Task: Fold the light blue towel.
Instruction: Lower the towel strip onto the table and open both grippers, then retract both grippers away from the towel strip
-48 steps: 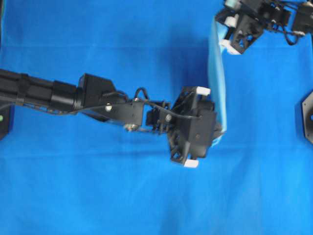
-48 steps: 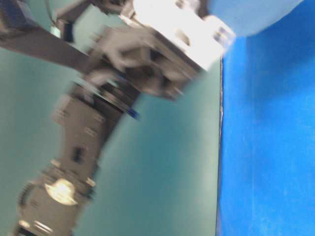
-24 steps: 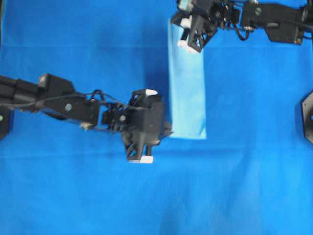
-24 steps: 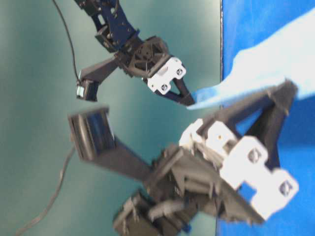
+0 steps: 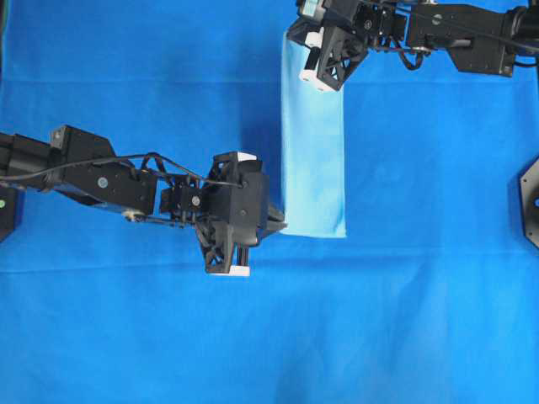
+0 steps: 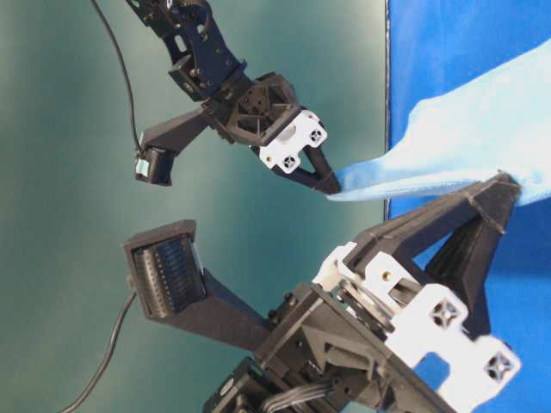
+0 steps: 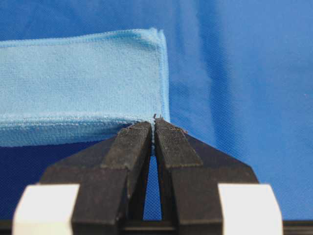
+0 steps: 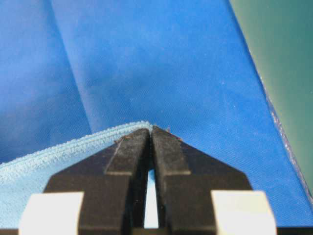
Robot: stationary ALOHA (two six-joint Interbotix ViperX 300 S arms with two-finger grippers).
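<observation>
While folded, light blue towel [image 5: 313,143] corners between both fingers [image 7: 132,147]

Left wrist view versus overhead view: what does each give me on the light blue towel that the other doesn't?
Only the left wrist view shows the left gripper with its jaws pressed together on the corner of the light blue towel, and the doubled, stitched edge of the fold.

Only the overhead view shows the towel as a whole long narrow strip on the table cloth, with the right gripper at its far end.

Both show the towel folded, and the left gripper at the same corner.
</observation>
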